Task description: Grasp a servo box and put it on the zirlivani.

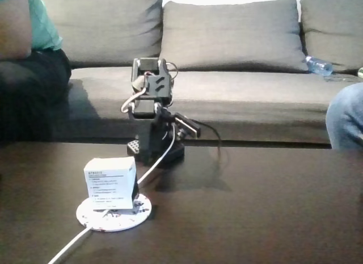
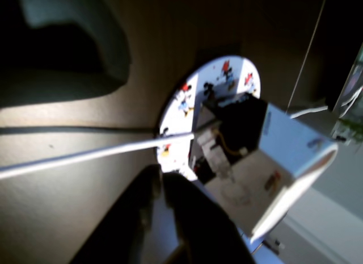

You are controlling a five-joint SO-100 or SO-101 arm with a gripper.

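Observation:
The white servo box stands upright on the speckled round zirlivani at the front left of the dark table in the fixed view, its printed label facing the camera. The arm reaches down behind the box, its gripper close to it. In the wrist view the servo box sits on the zirlivani, beyond the dark fingers of my gripper. Those fingers meet at their tips and hold nothing.
A white cable runs from the arm's base past the disc to the table's front left edge. A grey sofa stands behind, with a person at the left, a knee at the right and a bottle.

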